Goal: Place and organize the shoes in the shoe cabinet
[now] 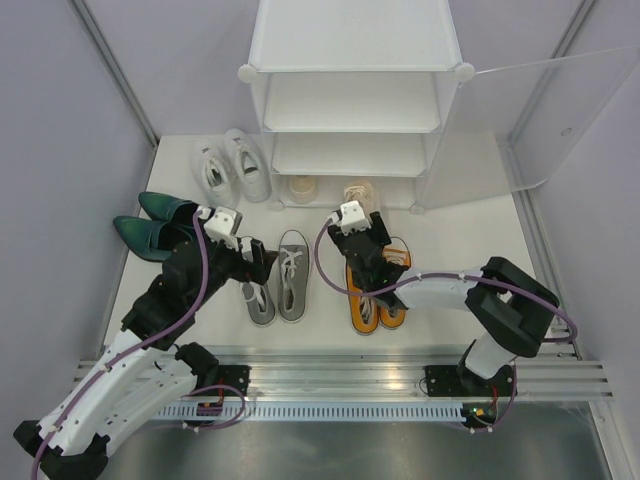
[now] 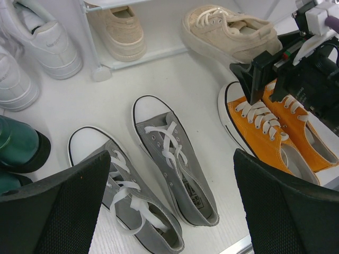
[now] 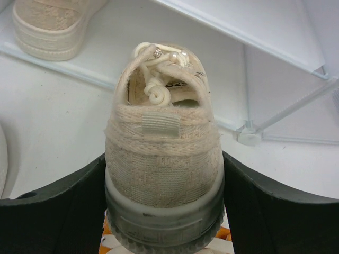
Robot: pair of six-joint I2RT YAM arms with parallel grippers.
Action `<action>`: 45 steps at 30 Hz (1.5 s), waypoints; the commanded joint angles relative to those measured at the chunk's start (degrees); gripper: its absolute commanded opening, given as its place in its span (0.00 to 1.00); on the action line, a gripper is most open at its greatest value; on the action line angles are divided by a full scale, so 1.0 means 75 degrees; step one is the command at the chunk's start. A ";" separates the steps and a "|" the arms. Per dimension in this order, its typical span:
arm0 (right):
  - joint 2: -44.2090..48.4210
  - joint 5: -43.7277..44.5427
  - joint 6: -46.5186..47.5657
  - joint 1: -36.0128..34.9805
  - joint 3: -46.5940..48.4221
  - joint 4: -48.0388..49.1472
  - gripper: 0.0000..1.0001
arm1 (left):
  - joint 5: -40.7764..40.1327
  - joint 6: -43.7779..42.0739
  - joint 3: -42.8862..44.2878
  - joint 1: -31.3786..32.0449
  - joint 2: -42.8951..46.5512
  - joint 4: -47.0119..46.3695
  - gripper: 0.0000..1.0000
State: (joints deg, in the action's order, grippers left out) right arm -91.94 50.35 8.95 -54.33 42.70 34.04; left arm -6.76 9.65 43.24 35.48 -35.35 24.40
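Observation:
My right gripper point(image 3: 164, 206) is shut on the heel of a cream shoe point(image 3: 164, 159), its fingers pressed against both sides of the sole. The shoe's toe points at the shoe cabinet point(image 1: 355, 60), just in front of the bottom shelf. The other cream shoe point(image 3: 53, 21) stands on that bottom shelf at the left. My left gripper point(image 2: 172, 206) hangs open above the grey lace-ups point(image 2: 175, 164), holding nothing. The orange pair point(image 2: 270, 132) lies under the right arm. White sneakers point(image 1: 232, 165) and dark green shoes point(image 1: 150, 225) sit at the left.
The cabinet's frosted door point(image 1: 540, 110) stands open to the right. A round corner connector point(image 3: 248, 135) and thin post lie just right of the held shoe. Grey walls close in both sides, and a metal rail point(image 1: 340, 375) runs along the near edge.

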 commanded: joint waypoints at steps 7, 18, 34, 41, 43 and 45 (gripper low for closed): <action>-0.0666 -0.0690 -0.1884 0.0692 0.0505 0.1273 0.01 | 0.0246 -0.0279 0.0316 0.0062 0.0097 0.0063 1.00; -0.2153 -0.0701 -0.2598 0.0833 0.1935 0.0724 0.04 | 0.0281 -0.0279 0.0316 0.0097 0.0155 0.0051 0.99; -0.3385 -0.2048 -0.3701 0.1372 0.3529 -0.0613 0.53 | 0.0304 -0.0279 0.0339 0.0109 0.0144 0.0063 1.00; -0.3737 -0.2388 -0.3807 0.1525 0.3951 -0.0964 0.66 | 0.0339 -0.0291 0.0328 0.0109 0.0073 0.0063 1.00; -0.3796 -0.2436 -0.3795 0.1548 0.4022 -0.1000 0.71 | 0.0328 -0.0302 0.0328 0.0109 0.0050 0.0074 1.00; -0.3819 -0.2506 -0.3795 0.1560 0.4022 -0.1035 0.75 | 0.0328 -0.0302 0.0328 0.0109 0.0038 0.0063 1.00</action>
State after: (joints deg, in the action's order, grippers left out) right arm -119.70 35.90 -17.85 -42.72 70.13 24.69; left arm -5.39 9.52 43.46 35.88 -34.74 24.43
